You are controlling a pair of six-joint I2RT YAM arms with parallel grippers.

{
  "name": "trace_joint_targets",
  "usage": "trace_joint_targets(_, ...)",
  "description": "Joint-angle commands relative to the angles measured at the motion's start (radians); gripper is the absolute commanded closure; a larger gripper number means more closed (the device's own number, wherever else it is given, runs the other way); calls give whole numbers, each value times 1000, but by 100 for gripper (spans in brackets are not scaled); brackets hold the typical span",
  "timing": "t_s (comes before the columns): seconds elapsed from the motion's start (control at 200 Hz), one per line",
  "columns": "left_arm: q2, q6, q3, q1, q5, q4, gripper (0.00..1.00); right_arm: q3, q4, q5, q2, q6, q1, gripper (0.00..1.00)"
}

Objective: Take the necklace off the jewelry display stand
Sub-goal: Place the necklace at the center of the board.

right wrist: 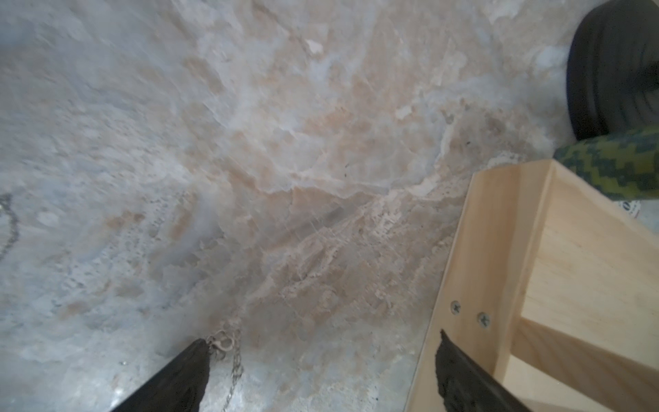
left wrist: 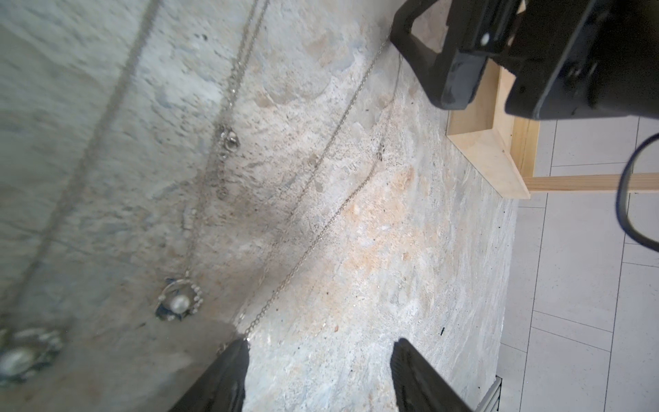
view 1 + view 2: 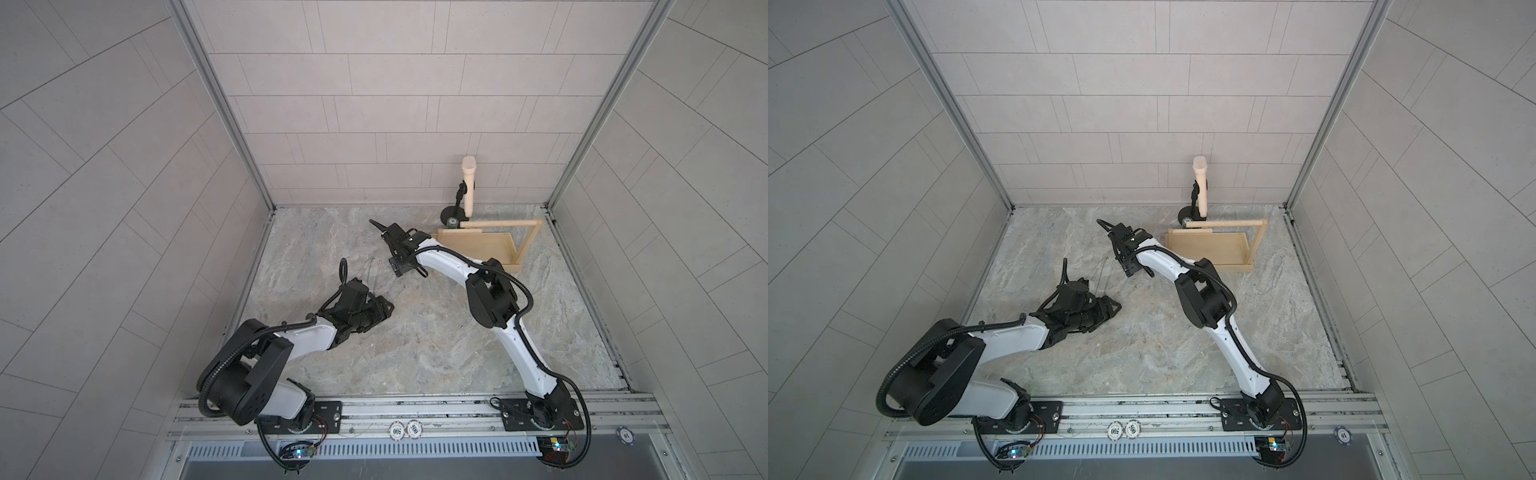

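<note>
Thin silver necklaces lie on the table between my two grippers, off the jewelry display stand [image 3: 478, 245], a pale wooden rack at the back right. In the left wrist view a chain [image 2: 265, 308] lies near one fingertip of my left gripper [image 2: 321, 342], and pearl pendants lie beside it. In the right wrist view a clasp [image 1: 223, 340] lies beside one fingertip of my right gripper [image 1: 322, 337]. Both grippers are open. The left gripper [image 3: 380, 301] is mid-table, and the right gripper [image 3: 386, 247] is just left of the stand's tray [image 1: 570, 267].
A cream microphone [image 3: 468, 183] on a black round-based holder [image 3: 453, 216] stands behind the rack by the back wall. A green patterned roll [image 1: 613, 160] sits at the dowel's end. Tiled walls close in three sides. Poker chips [image 3: 405, 430] lie on the front rail.
</note>
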Motion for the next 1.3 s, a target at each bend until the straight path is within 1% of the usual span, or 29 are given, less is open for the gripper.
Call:
trace_joint_targets(0.0, 25, -12, -25, 5, -27, -123, 31, 32, -74, -5, 52, -27, -3, 0)
trace_joint_targets(0.095, 26, -13, -25, 4, -29, -120, 31, 66, -70, 13, 66, -38, -7, 0)
trace_joint_targets(0.22, 33, -24, -23, 5, -23, -96, 31, 153, -117, 4, 101, -51, -12, 0)
trace_joint_targets(0.375, 28, -30, 3, 4, -23, -86, 31, 162, -109, -41, 95, -41, -12, 0)
trace_joint_targets(0.555, 26, -28, 39, 5, -22, -96, 31, 198, -122, -36, 100, -58, -15, 0)
trace_joint_targets(0.726, 21, -31, 30, 5, -24, -95, 31, 226, -129, -35, 100, -71, -28, 0)
trace_joint_targets(0.841, -1, -15, 39, 4, -12, -89, 30, 260, -142, -63, 94, -71, -34, 0)
trace_joint_targets(0.931, -31, 22, 84, 3, -14, -122, 29, 269, -136, -113, 60, -66, -40, 0)
trace_joint_targets(0.946, -37, 31, 96, 4, -18, -137, 26, 269, -133, -119, 51, -67, -40, 0)
trace_joint_targets(1.001, -57, 59, 134, 4, -30, -186, 22, 269, -124, -137, 16, -67, -44, 0)
trace_joint_targets(1.086, -88, 96, 183, 4, -49, -243, 20, 275, -116, -165, -45, -63, -57, 0)
trace_joint_targets(1.296, -130, 178, 291, 5, -82, -322, 15, 280, -103, -224, -223, -58, -94, 0)
